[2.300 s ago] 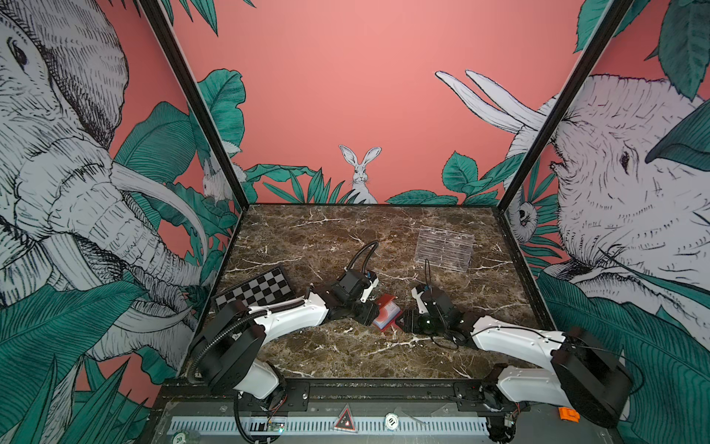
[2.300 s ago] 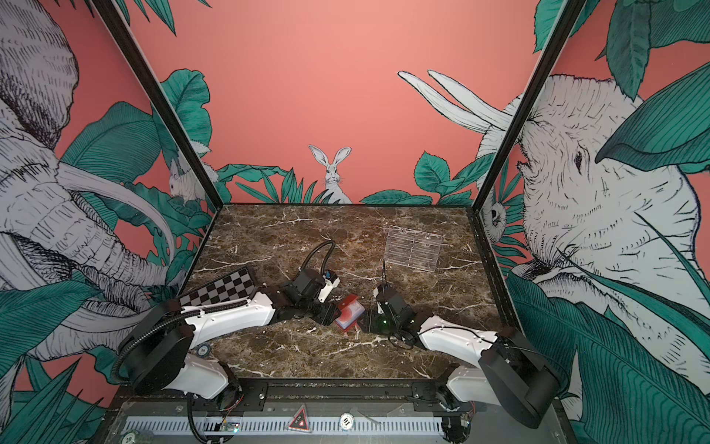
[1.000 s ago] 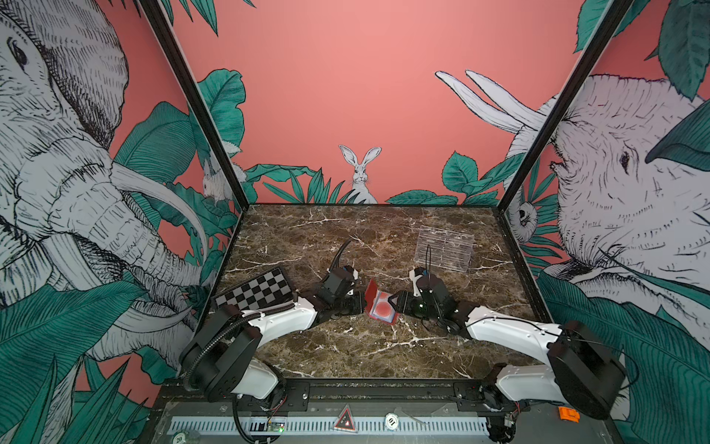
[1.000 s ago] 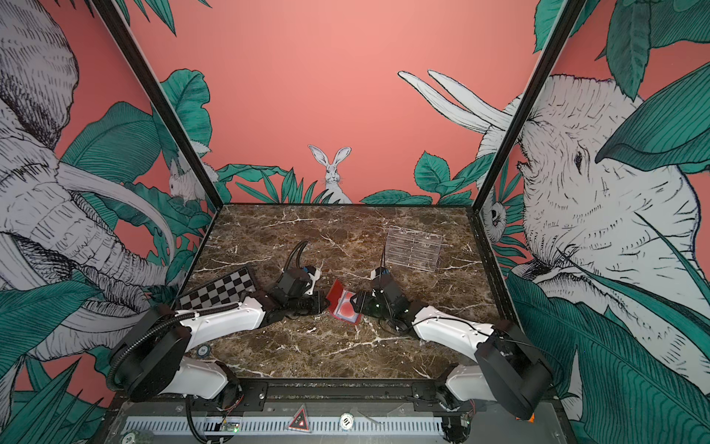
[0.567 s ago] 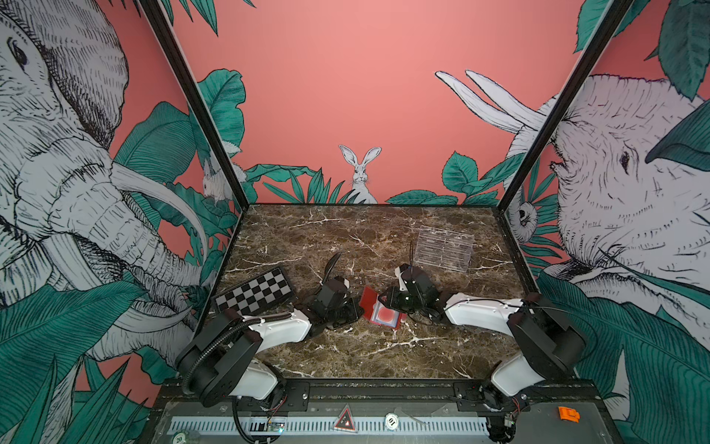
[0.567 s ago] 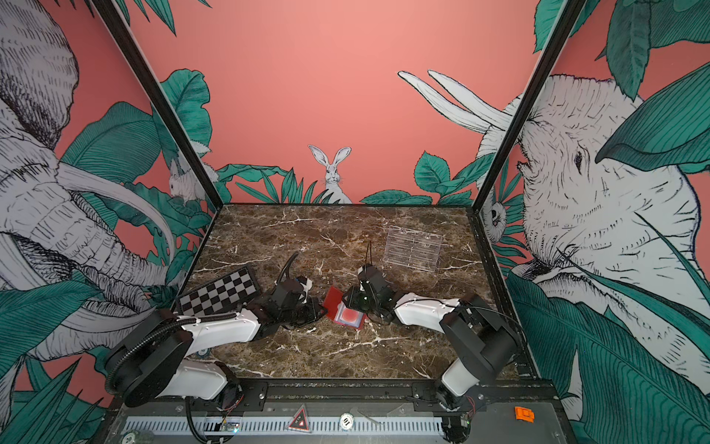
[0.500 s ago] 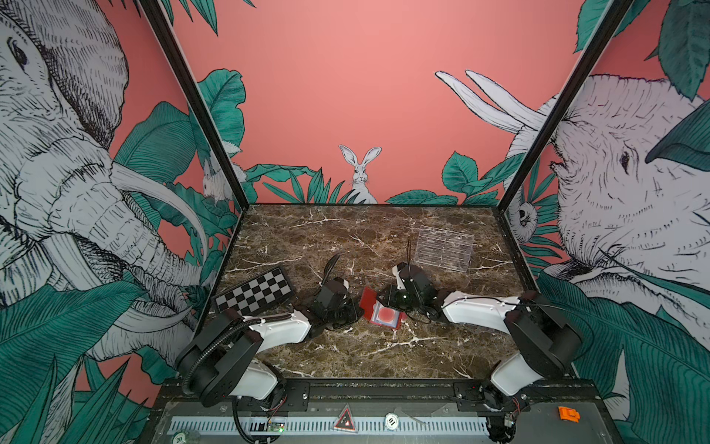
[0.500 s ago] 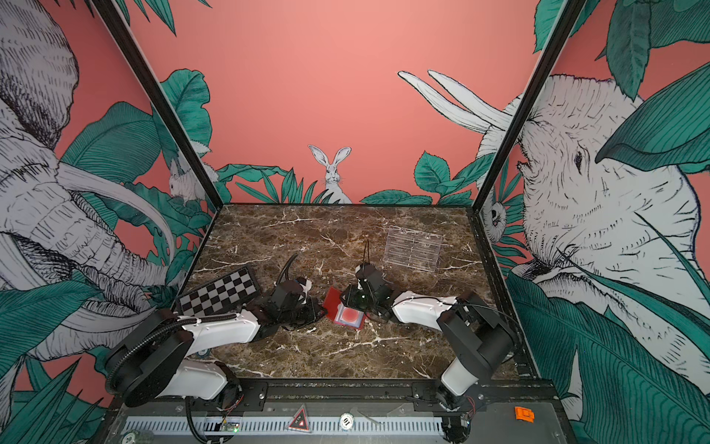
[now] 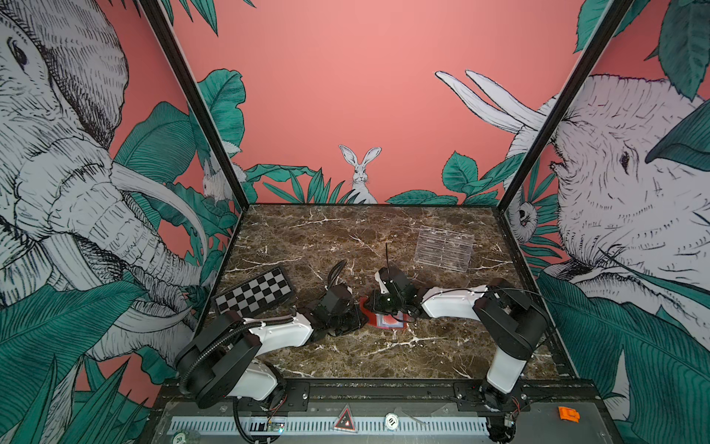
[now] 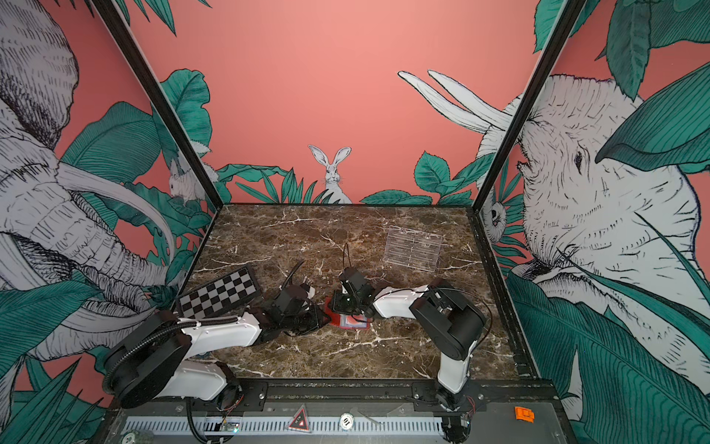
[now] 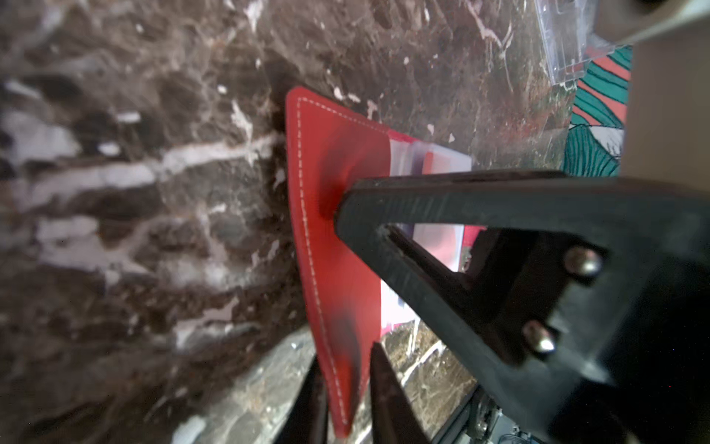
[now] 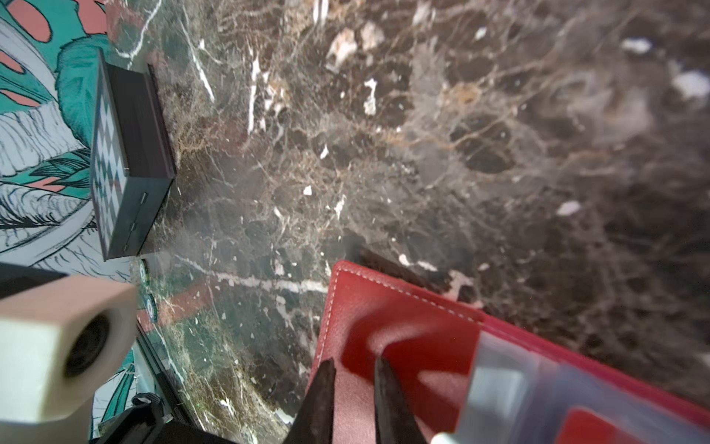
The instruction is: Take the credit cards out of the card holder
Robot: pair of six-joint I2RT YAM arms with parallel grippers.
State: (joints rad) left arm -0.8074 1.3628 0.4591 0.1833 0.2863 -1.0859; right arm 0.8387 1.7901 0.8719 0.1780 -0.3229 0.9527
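The red card holder [image 9: 389,321] [image 10: 351,322] lies open on the marble between both grippers. One stitched flap [image 11: 338,153] stands up. The credit cards sit in its clear sleeves: a white and red one [image 11: 438,238], and a red one [image 12: 599,426]. My left gripper [image 9: 359,315] [image 11: 345,353] straddles the flap's lower edge, jaws slightly apart, a sliver of light beside the flap. My right gripper [image 9: 375,307] [image 12: 355,361] reaches in from the other side, jaws narrowly apart. A black right fingertip [image 11: 340,207] rests against the flap's face [image 12: 403,307].
A black-and-white chequered board [image 9: 253,294] [image 12: 115,173] lies at the left. A clear acrylic stand [image 9: 443,250] [image 11: 564,38] sits at the back right. The left arm's pale wrist camera [image 12: 57,338] is close beside the holder.
The holder has come down from between the raised grippers onto the marble. My right gripper moved left onto it and narrowed its jaws. My left jaws have narrowed on the flap.
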